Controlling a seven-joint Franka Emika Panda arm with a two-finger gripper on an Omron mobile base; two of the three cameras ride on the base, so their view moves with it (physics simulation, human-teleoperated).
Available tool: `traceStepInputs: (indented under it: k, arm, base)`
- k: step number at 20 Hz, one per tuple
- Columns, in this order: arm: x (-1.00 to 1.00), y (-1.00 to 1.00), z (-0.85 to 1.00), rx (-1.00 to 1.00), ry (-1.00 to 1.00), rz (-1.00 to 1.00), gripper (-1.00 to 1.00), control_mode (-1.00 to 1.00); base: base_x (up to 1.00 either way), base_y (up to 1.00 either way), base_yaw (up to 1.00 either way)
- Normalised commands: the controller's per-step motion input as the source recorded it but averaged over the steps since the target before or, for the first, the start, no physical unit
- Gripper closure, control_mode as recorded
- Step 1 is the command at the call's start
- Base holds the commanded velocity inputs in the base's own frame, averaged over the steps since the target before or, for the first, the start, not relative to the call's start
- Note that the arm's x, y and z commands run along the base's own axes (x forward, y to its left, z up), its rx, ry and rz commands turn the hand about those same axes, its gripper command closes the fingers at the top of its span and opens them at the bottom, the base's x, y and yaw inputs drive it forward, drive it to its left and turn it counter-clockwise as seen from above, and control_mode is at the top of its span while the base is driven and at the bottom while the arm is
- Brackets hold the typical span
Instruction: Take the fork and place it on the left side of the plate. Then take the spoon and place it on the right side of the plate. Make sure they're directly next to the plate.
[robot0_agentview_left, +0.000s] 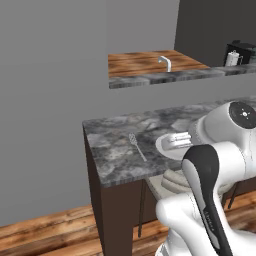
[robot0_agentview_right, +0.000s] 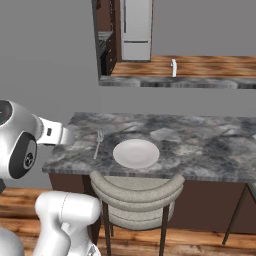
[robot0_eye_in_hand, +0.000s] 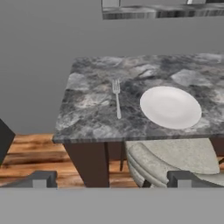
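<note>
The silver fork (robot0_eye_in_hand: 117, 103) lies on the grey marble counter (robot0_eye_in_hand: 87, 118), tines pointing away, a short gap left of the round white plate (robot0_eye_in_hand: 170, 106). The base views also show the fork (robot0_agentview_left: 136, 146) (robot0_agentview_right: 98, 143) and the plate (robot0_agentview_right: 136, 153), which my arm partly covers in the left base view. The spoon is out of view. My gripper (robot0_eye_in_hand: 111, 179) hangs in front of the counter's near edge, back from the fork and plate. Its jaws stand wide open with nothing between them.
A grey upholstered chair (robot0_agentview_right: 135, 192) is tucked under the counter just below the plate. Behind the counter runs a second counter with a faucet (robot0_agentview_right: 174, 67) and a coffee machine (robot0_agentview_left: 240, 52). Wooden floor (robot0_eye_in_hand: 30, 153) lies to the counter's left.
</note>
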Motion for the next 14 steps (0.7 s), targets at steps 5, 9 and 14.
traceStepInputs:
  k: [5, 9, 14]
  arm:
    - [-0.18, -0.07, -0.15, 0.00, -0.04, 0.00, -1.00, 1.00]
    - [0.00, 0.00, 0.00, 0.00, 0.00, 0.00, -1.00, 1.00]
    - [0.00, 0.00, 0.00, 0.00, 0.00, 0.00, -1.00, 1.00]
  base:
    - [-0.25, -0.22, -0.03]
    - [-0.73, -0.88, -0.13]
    - [-0.58, -1.00, -0.13]
